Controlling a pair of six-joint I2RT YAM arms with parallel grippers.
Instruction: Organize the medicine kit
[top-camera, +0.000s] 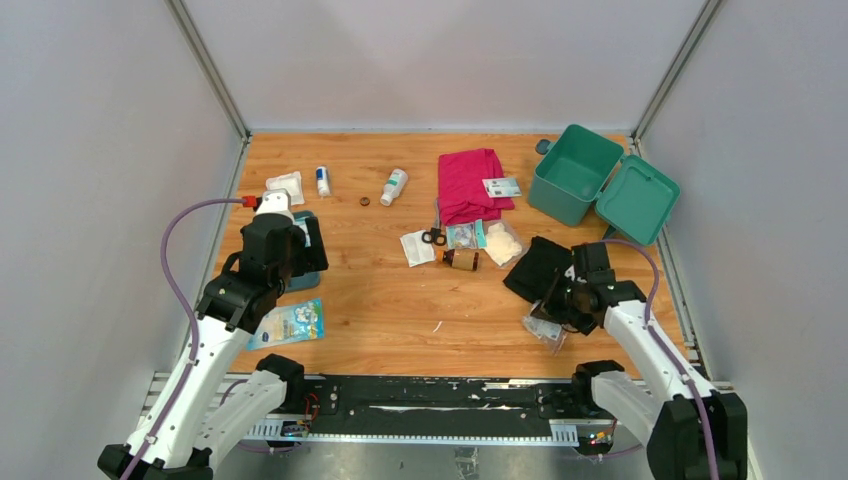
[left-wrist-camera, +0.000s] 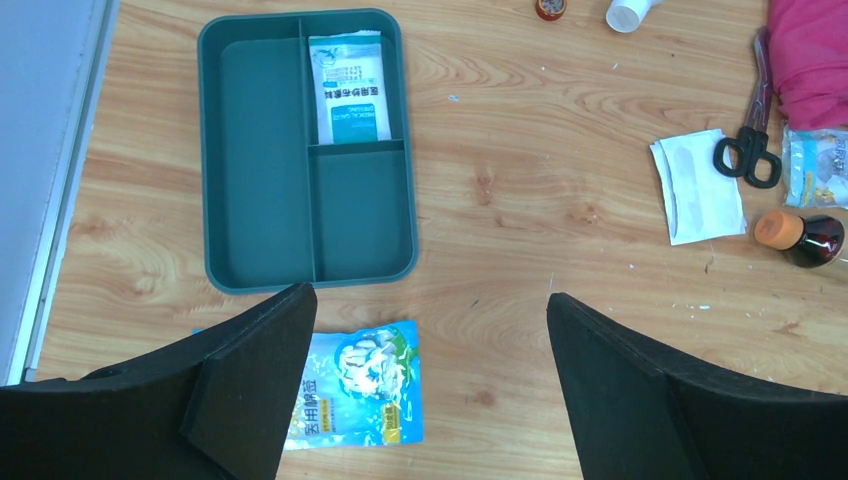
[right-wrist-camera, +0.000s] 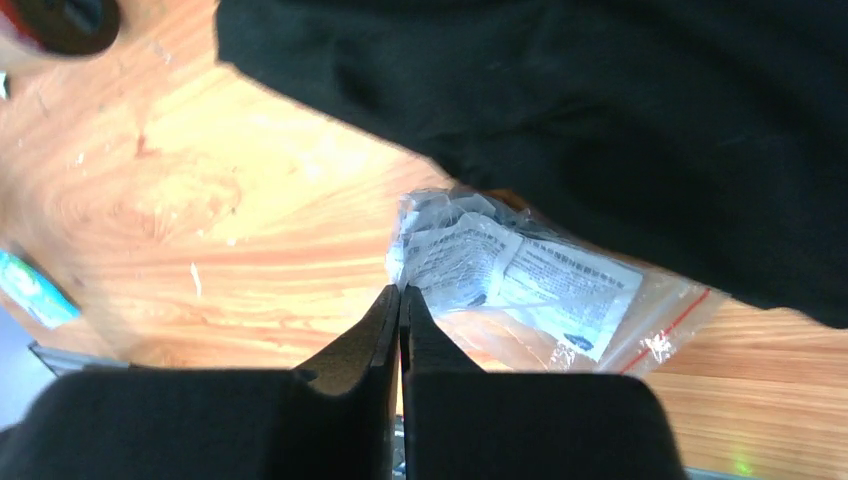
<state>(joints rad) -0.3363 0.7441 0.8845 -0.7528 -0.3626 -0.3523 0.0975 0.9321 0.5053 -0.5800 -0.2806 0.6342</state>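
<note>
My left gripper (top-camera: 285, 250) (left-wrist-camera: 430, 300) is open and empty, held above the table. It hovers between a teal divided tray (left-wrist-camera: 205, 150) and a blue cotton packet (left-wrist-camera: 360, 385) (top-camera: 290, 322). The tray holds one white-and-blue packet (left-wrist-camera: 345, 90) in its top compartment. My right gripper (top-camera: 560, 300) (right-wrist-camera: 400, 290) is shut, its tips pinching the left edge of a clear zip bag (right-wrist-camera: 520, 280) (top-camera: 545, 328) with a printed leaflet inside. A black cloth (right-wrist-camera: 600, 100) (top-camera: 535, 265) lies just beyond the bag. The green kit box (top-camera: 572, 172) stands open at the back right, its lid (top-camera: 638, 198) laid back.
A pink cloth (top-camera: 470, 183), a card (top-camera: 501, 187), scissors (top-camera: 434, 237) (left-wrist-camera: 748, 150), a brown bottle (top-camera: 460, 259) (left-wrist-camera: 805, 235), a white sachet (top-camera: 417, 248) and cotton bags (top-camera: 502, 240) lie mid-table. A white bottle (top-camera: 394, 186), a small bottle (top-camera: 322, 181) and a gauze pack (top-camera: 285, 186) lie at the back left.
</note>
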